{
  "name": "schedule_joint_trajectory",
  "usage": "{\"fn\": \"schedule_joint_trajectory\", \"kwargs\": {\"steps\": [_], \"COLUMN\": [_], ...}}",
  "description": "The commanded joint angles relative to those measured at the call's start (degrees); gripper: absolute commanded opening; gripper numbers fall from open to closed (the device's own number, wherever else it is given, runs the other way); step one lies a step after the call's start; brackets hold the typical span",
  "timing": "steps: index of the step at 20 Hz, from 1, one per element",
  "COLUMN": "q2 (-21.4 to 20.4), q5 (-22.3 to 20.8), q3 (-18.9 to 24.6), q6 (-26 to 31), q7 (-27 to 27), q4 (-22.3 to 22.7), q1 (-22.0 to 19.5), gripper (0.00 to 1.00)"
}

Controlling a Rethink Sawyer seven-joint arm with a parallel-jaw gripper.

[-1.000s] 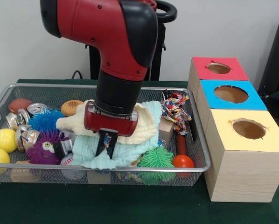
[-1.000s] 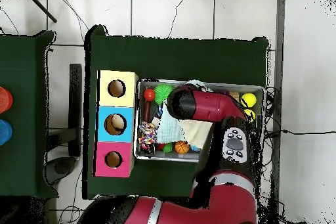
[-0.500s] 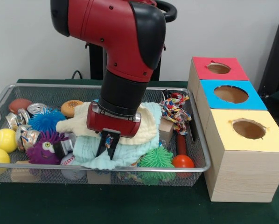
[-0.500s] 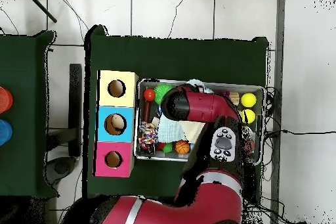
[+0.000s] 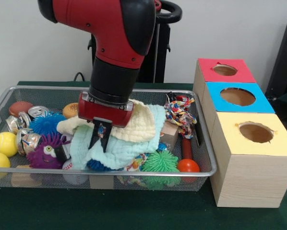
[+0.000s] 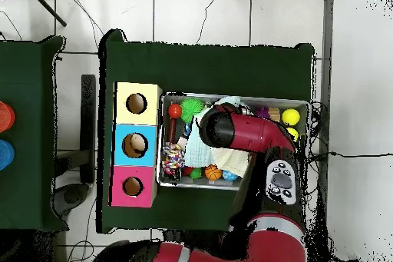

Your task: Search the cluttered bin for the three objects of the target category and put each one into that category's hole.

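Since the earlier frames the gripper (image 5: 100, 138) has risen and shifted away from the 3 boxes, lifting the pale blue cloth (image 5: 115, 149) with it; a blue spiky ball (image 5: 98, 166) and a patterned item beside it now show under the cloth's lifted edge.

The wire bin (image 5: 148, 173) is crowded from wall to wall. Beside the bin stand the yellow box (image 5: 251, 165), the blue box (image 5: 220, 108) and the red box (image 5: 208, 72), each with 1 round hole on top, all unobstructed. The space above the bin's box-side end, over the green spiky ball (image 5: 161, 162) and the orange ball (image 5: 188, 166), is open. The arm (image 6: 246, 132) covers much of the bin's middle in the overhead view.

The 2 dark fingers (image 5: 105, 134) sit close together, pinched on a fold of the pale blue cloth, which hangs around them. The cream cloth (image 5: 134, 125) lies against the gripper's body on the box side.
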Motion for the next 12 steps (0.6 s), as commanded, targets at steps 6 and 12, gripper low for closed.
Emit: {"fn": "schedule_joint_trajectory", "kwargs": {"steps": [6, 12], "q2": [-1.94, -2.04], "q5": [-0.03, -0.69], "q3": [8.31, 8.82], "q6": [5.87, 6.18], "q7": [3.72, 3.12], "q4": [5.91, 5.84], "q1": [-4.49, -5.52], "gripper": [0.00, 0.00]}}
